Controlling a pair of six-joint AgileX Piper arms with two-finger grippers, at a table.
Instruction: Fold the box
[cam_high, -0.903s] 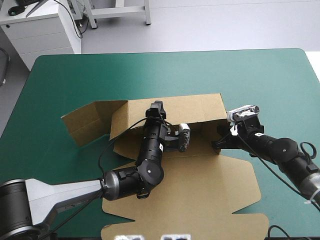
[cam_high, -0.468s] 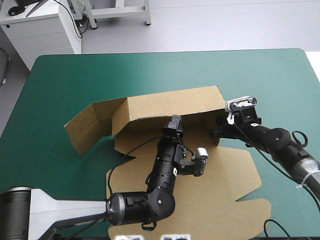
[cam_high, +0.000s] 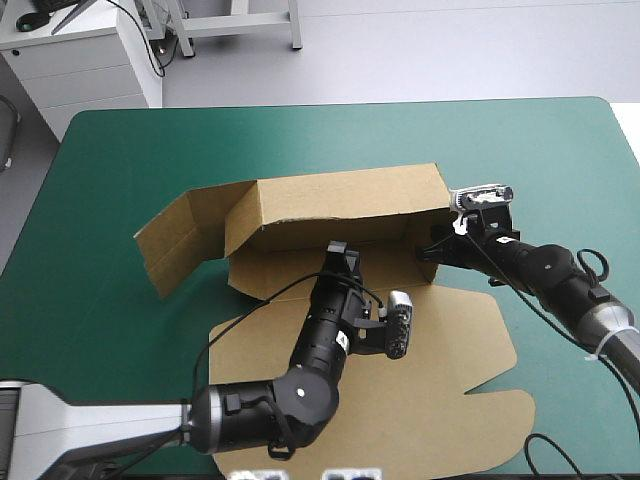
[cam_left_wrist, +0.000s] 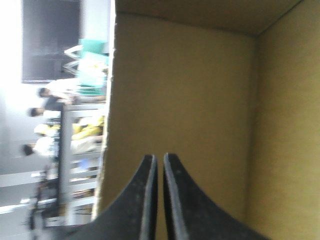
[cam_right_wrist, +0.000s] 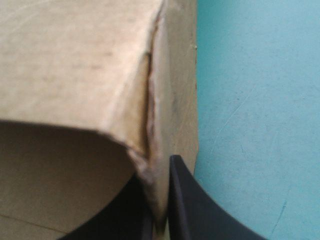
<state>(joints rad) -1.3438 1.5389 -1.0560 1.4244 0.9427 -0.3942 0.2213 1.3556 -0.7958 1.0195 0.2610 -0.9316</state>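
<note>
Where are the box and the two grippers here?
box (cam_high: 340, 205), high view, on its raised far wall
left gripper (cam_left_wrist: 160, 156), left wrist view, between its fingertips
right gripper (cam_right_wrist: 157, 167), right wrist view, between its fingertips

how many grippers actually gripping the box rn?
1. The right gripper clamps the box at its right corner; the left gripper points inside it, shut, holding nothing visible.

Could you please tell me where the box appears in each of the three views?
High view: the box lies mid-table, far wall raised.
Left wrist view: its brown inside lies ahead of the left gripper.
Right wrist view: its end wall sits between the right gripper fingers.
Shared landmark: the right gripper, at the box's right end.
</note>
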